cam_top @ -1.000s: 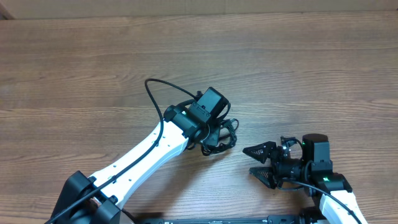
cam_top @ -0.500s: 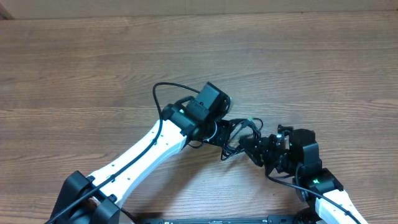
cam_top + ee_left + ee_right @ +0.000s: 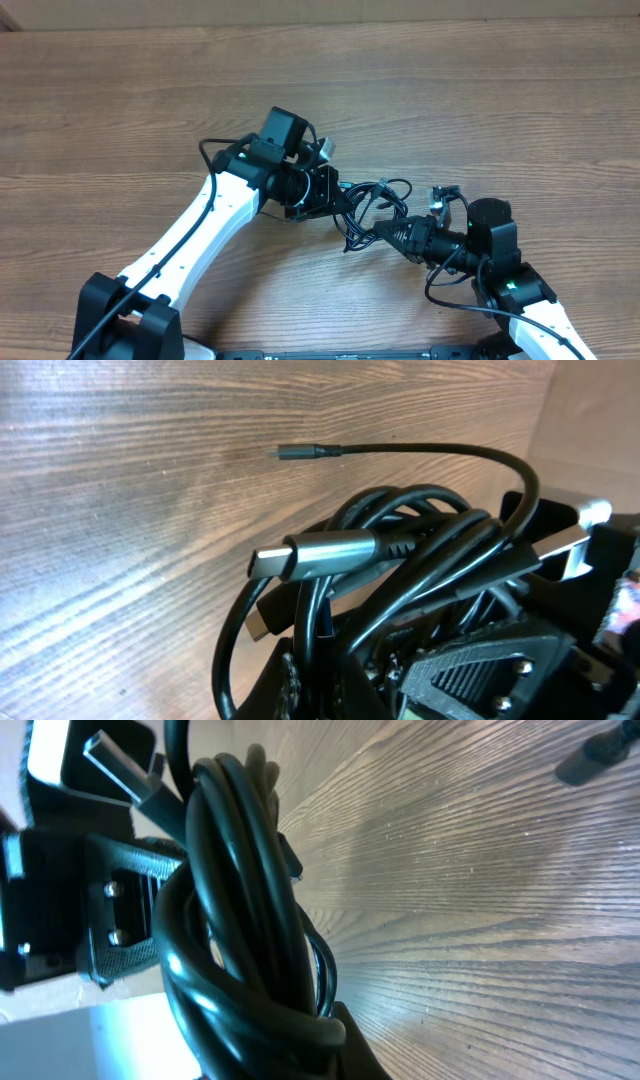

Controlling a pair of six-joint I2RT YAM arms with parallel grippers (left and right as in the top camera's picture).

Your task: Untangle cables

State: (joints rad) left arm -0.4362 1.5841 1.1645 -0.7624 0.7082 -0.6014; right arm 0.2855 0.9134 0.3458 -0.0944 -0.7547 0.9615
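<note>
Overhead, mid-frame: grips the cables (image 3: 374, 204) from 9 o'clock with the left gripper (image 3: 334, 197), from 4 o'clock with the right gripper (image 3: 388, 232), both clamped on them, likely to pull them apart.

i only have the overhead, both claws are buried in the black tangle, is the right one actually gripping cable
observer: yes. The right wrist view shows the right claw shut on a thick bunch of the cables, several strands side by side.
operator: any plug ends near the left one
observer: the left wrist view shows a grey plug sticking out of the loops that the left claw holds.
operator: any loose end
observer: one thin strand arcs out of the bundle and ends in a small plug tip over the bare wood of the table. I cannot tell whether it touches.
</note>
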